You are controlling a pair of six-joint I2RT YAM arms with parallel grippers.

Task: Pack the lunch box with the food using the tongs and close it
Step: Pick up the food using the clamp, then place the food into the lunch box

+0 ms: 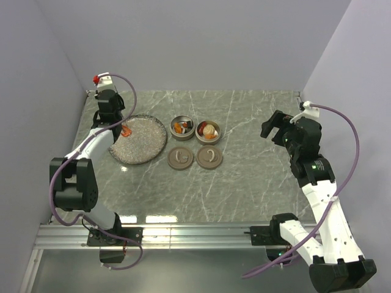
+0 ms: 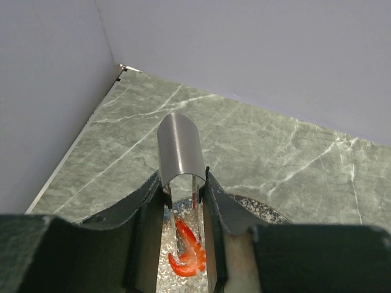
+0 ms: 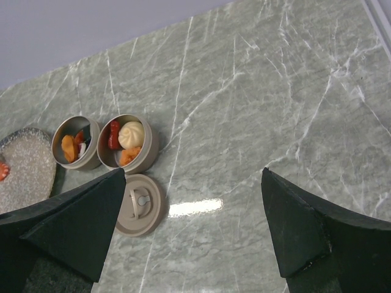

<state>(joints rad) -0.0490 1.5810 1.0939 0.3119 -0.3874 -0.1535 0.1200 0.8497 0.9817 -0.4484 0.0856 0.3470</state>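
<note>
Two tins set side by side on worktop [image 1: 256, 171]: left tin [image 1: 182, 127], right tin [image 1: 208, 130], both uncovered, food pieces [image 3: 131, 134] held inside. Two lids [image 1: 180, 158] laid flat at 6 o'clock of tins, one below each. Speckled plate [image 1: 146, 146] placed at 9 o'clock of left tin, just beside. Over plate, tongs [image 2: 180, 146] clamped between fingers of left tool [image 2: 182, 201]; orange-red piece [image 2: 188, 253] flanked by tong tips, pinch cannot be told. At 3 o'clock of tins, well apart, right tool [image 3: 193, 183] held wide.
</note>
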